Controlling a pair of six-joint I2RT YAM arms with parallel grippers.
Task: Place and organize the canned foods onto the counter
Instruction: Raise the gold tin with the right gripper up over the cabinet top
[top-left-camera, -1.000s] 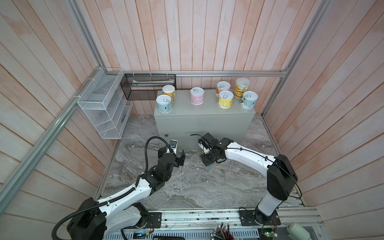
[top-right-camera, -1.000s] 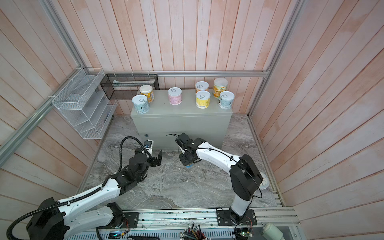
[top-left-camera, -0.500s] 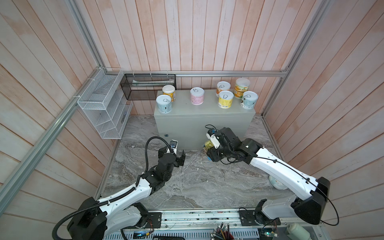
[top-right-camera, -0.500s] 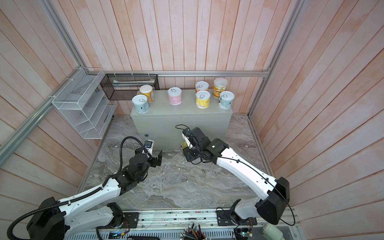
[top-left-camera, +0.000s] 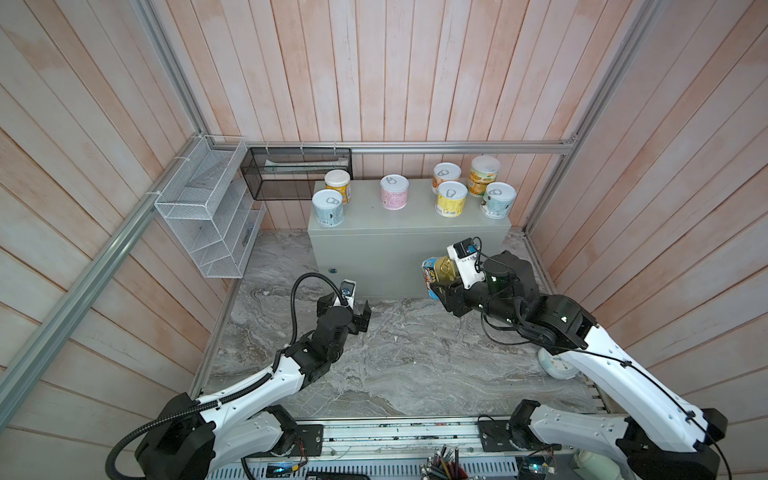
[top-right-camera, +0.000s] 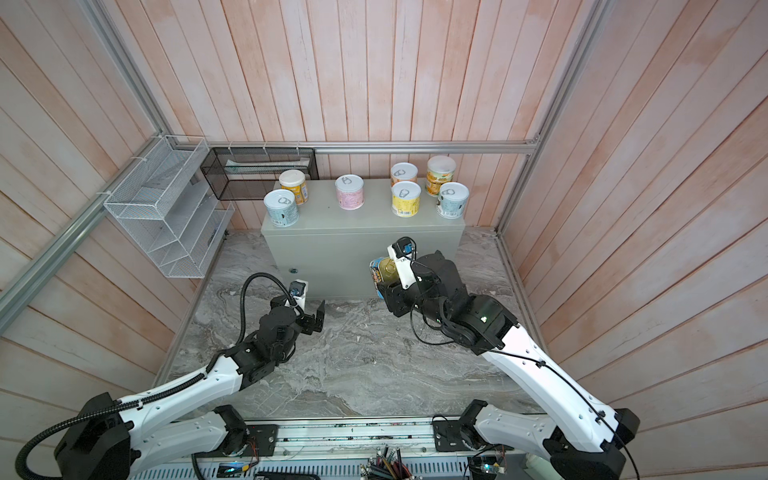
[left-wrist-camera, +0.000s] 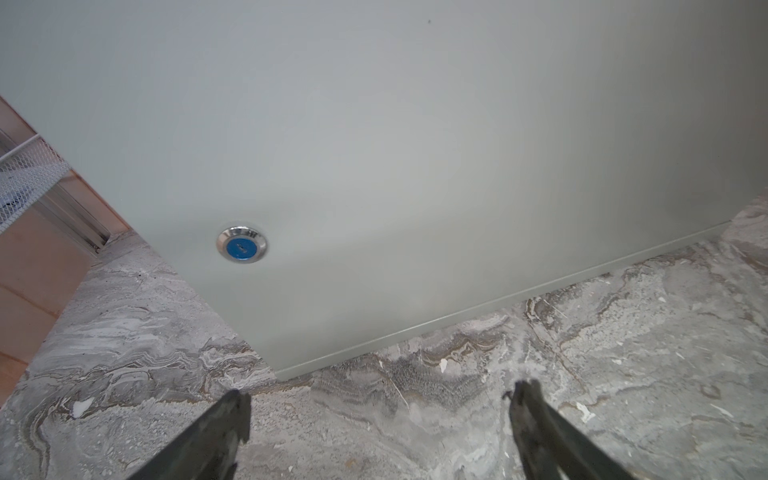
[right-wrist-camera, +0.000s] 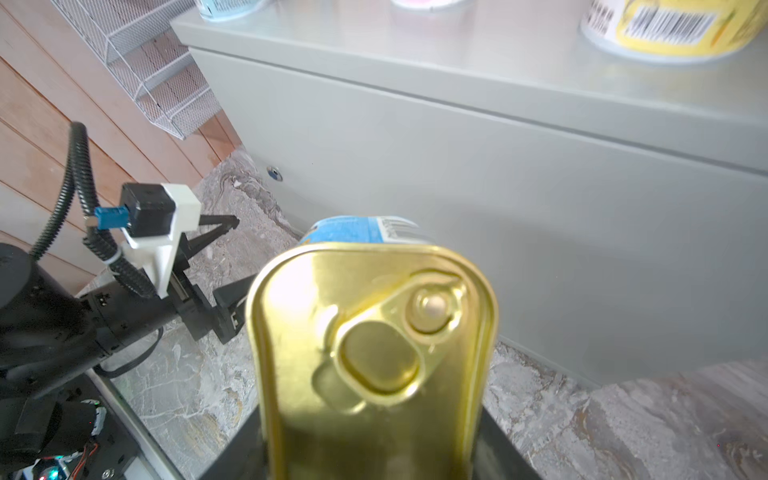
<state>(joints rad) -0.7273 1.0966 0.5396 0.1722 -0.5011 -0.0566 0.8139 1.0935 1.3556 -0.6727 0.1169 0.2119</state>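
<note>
Gold-topped tin (right-wrist-camera: 374, 357) betw. R jaws, near counter (right-wrist-camera: 478, 174) front

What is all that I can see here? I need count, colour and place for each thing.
plank walls: three; pinkish; all around
marble surface: one; grey-veined; underneath
counter: one; light grey; at back
round cans: seven; yellow, orange, pale blue, pink labels; on counter top
rectangular tin: one; gold top; held before counter front
wire basket: one; white; left wall
mesh basket: one; black; back wall
whitish object: one; marble surface, right edge
left end effector: one; black; open, empty
right end effector: one; black; shut on rectangular tin
</note>
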